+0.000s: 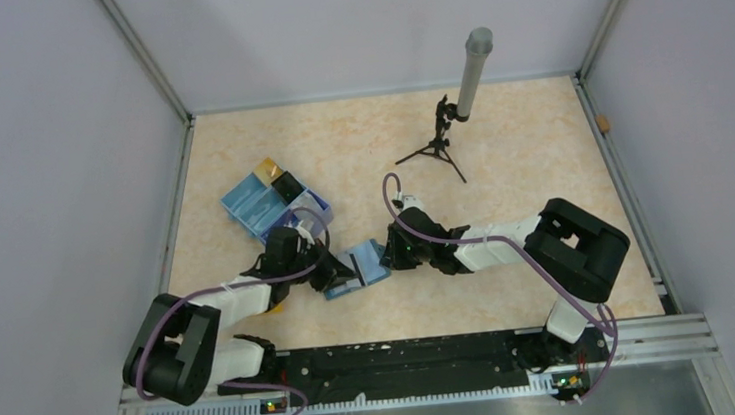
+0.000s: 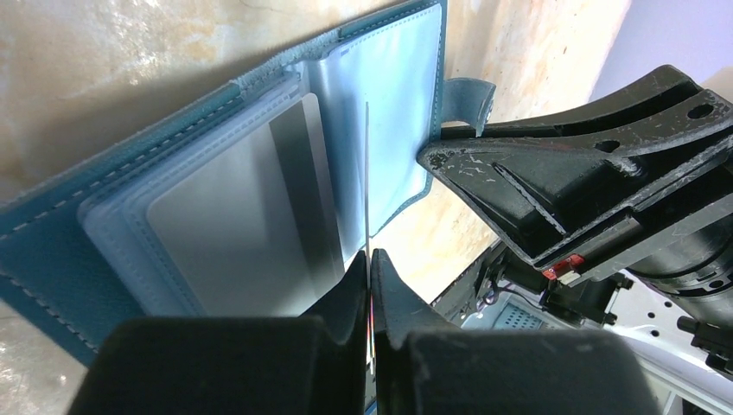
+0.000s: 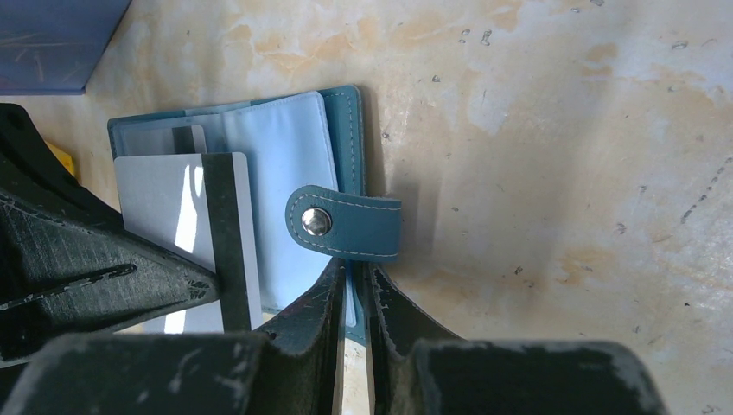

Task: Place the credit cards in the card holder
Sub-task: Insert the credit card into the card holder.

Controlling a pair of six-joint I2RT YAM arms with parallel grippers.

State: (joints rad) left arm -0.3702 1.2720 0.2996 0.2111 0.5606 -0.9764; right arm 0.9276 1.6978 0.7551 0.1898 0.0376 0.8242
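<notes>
The teal card holder lies open on the table between my two grippers, its pale blue sleeves facing up. My left gripper is shut on a thin silvery credit card, which shows edge-on over the sleeves. In the right wrist view this card has a dark stripe. Another silvery card sits in a sleeve. My right gripper is shut on the holder's right edge, just below the clasp strap. A gold card and a black card lie in the blue tray.
The blue partitioned tray box stands just behind the left gripper. A small tripod holding a grey cylinder is at the back centre. A yellow block peeks out beside the left arm. Side walls bound the table.
</notes>
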